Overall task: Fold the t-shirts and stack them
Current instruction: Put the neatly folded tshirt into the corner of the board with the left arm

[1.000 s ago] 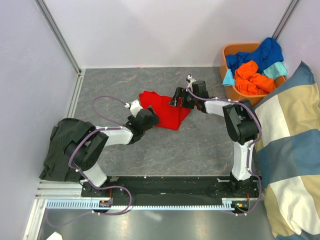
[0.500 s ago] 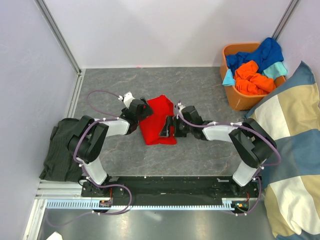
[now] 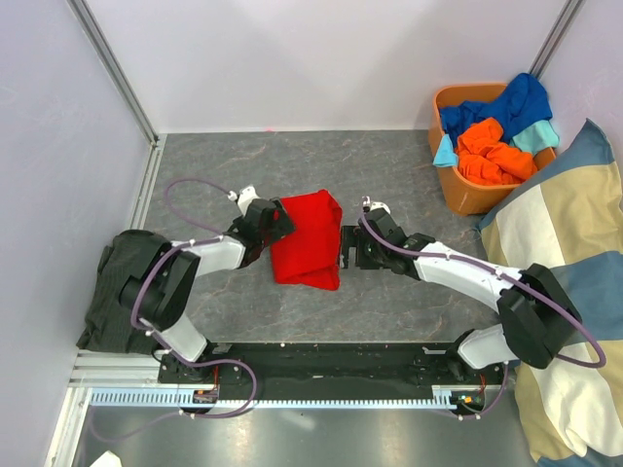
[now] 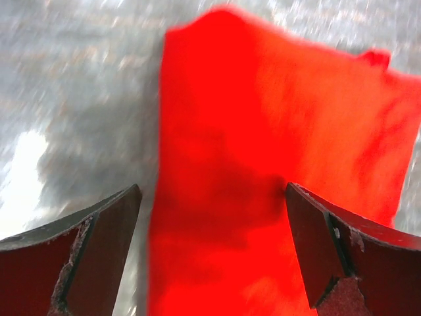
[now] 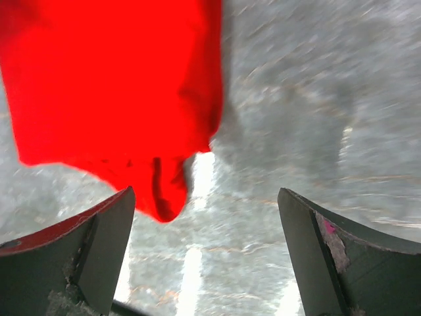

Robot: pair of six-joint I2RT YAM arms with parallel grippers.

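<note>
Folded red t-shirt (image 3: 305, 250) lies mid-table (image 3: 389, 175) — left gripper (image 3: 274, 218) at its 10 o'clock, right gripper (image 3: 348, 249) at 3 o'clock, both spread wide, empty; other t-shirts (image 3: 496, 131) in orange basket (image 3: 467, 201) at 2 o'clock.

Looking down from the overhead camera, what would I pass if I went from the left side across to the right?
In order: dark green cloth heap → left gripper → red t-shirt → right gripper → orange basket → checked cushion.

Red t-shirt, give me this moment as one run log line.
red t-shirt: folded, flat on table | left gripper: open, at its left edge | right gripper: open, beside its right edge | basket: other shirts unfolded
</note>
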